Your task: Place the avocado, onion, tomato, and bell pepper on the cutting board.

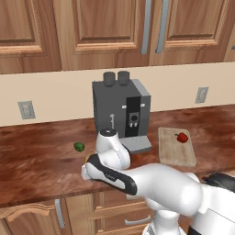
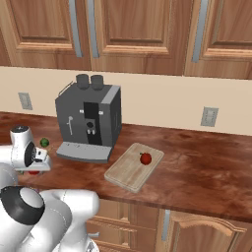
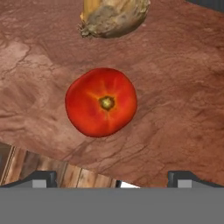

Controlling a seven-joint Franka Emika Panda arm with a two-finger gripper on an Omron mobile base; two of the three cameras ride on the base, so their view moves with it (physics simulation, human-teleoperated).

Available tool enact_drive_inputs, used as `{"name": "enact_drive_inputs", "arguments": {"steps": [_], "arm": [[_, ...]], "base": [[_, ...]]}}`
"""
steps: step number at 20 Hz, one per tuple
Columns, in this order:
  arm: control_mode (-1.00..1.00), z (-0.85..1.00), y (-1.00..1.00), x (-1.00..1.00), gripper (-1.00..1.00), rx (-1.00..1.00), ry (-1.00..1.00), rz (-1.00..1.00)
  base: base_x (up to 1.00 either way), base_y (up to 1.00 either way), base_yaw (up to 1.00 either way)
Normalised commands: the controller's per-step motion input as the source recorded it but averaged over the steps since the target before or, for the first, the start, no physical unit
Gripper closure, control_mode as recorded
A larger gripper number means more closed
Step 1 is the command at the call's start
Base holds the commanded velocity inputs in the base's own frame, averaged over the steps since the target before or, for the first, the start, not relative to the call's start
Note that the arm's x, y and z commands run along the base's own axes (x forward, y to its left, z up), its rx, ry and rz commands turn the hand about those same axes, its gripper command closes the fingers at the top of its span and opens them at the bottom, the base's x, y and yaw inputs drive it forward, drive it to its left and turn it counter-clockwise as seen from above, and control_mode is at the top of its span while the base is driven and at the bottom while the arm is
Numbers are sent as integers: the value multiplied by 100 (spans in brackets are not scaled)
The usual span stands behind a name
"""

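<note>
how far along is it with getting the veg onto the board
One of four looks done: the bell pepper lies on the cutting board. In hand: the open claw hovers above the tomato, which sits on the counter beside the onion. Left: tomato, onion and the avocado, all on the counter.

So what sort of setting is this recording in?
A rendered home kitchen, most likely: wooden wall cabinets above a dark reddish-brown counter, a grey coffee machine, and a cutting board carrying a bell pepper.

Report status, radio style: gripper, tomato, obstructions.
Gripper open, above tomato. Tomato on counter, not gripped. Onion close beside it. Bell pepper on cutting board.
</note>
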Motion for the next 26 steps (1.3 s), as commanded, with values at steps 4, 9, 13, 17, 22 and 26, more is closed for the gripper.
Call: {"name": "enact_drive_inputs", "arguments": {"steps": [4,9,13,17,22,26], "arm": [[-100,-12,9,13,-100,0,0,0],[-100,-8,7,14,-100,0,0,0],[-100,-9,3,15,-100,0,1,0],[-100,-12,5,14,-100,0,2,0],[-100,-15,10,13,-100,0,3,0],[-100,-13,8,17,-100,0,3,0]], "base": [[0,0,0],[0,0,0],[0,0,0],[0,0,0],[0,0,0],[0,0,0]]}}
